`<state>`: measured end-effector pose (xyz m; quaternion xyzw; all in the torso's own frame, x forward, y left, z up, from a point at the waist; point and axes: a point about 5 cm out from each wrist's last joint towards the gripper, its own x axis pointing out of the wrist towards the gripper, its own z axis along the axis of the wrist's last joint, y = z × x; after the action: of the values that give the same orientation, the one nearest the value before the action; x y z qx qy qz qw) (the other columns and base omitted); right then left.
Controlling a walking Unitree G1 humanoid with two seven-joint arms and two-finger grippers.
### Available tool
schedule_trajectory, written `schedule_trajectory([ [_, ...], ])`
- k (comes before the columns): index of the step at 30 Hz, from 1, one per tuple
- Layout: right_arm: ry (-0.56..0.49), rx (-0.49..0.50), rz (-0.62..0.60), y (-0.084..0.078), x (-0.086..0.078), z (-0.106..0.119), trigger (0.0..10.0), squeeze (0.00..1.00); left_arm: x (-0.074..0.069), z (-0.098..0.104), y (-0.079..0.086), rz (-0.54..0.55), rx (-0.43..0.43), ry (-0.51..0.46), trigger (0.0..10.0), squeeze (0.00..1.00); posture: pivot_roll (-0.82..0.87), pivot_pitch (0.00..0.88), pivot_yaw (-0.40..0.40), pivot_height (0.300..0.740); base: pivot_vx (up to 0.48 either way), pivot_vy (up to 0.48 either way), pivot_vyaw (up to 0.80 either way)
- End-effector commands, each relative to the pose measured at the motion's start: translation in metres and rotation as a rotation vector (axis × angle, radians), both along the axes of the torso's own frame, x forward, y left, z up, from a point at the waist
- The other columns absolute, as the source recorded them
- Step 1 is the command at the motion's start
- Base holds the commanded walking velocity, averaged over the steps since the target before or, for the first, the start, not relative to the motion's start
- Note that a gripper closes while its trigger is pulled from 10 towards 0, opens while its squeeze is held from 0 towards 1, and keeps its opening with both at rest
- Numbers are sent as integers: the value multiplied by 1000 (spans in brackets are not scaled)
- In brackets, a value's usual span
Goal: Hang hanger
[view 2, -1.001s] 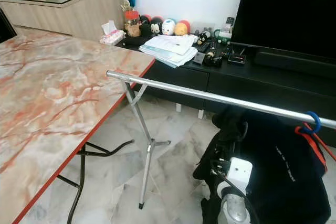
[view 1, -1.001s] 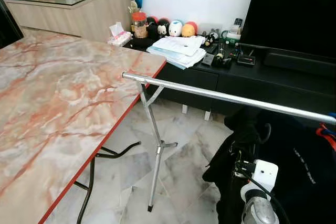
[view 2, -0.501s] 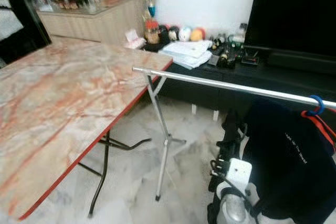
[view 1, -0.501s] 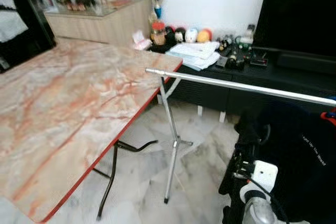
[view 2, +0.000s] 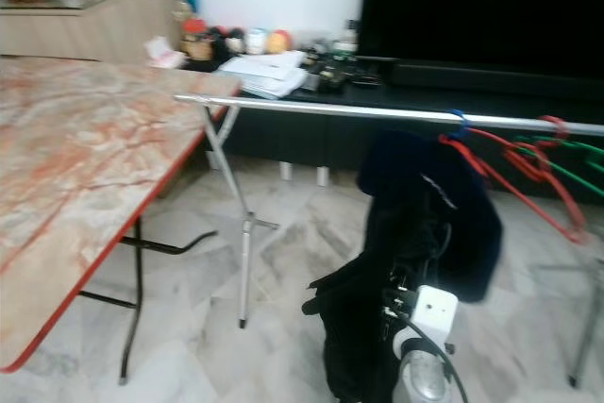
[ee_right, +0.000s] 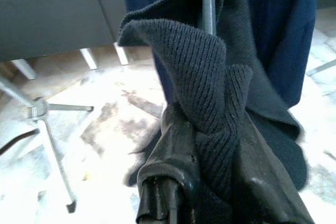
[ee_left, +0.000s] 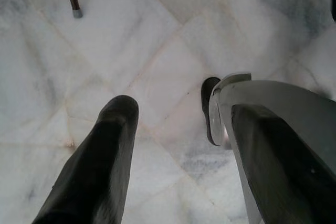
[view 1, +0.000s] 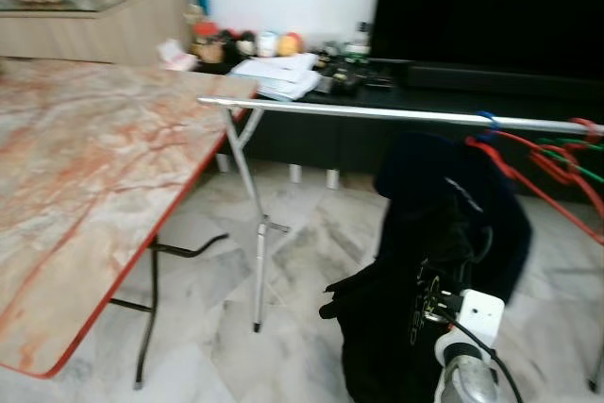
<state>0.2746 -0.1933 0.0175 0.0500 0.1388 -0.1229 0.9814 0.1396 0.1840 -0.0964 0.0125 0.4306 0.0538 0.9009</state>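
Right hand (ee_right: pixel 210 182): clenched on dark knit garment (ee_right: pixel 210 77), on a dark-hooked hanger (view 1: pixel 487 121) held off the silver rail (view 1: pixel 377 112).
Left hand (ee_left: pixel 173 145): fingers apart, hanging over marble floor (ee_left: pixel 105 51).
Change: the camera has swung right; red and green hangers (view 1: pixel 557 153) now show, marble bench (view 1: pixel 75 158) sits farther left; garment still gripped.
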Motion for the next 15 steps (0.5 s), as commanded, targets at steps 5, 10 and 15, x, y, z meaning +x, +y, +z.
schedule_trajectory([
  [5,-40,-9,5,0,7,10,10000,0,-10,-4,-2,13,-9,38,10000,0,77,56,65,740,-307,0,0],
  [10,-31,-13,10,1,6,8,10000,0,-10,-4,-1,16,-8,36,10000,0,79,66,66,740,-307,0,0],
  [15,-19,-13,8,2,5,7,10000,0,-9,-4,-1,15,-7,36,10000,0,78,73,68,740,-308,0,0],
])
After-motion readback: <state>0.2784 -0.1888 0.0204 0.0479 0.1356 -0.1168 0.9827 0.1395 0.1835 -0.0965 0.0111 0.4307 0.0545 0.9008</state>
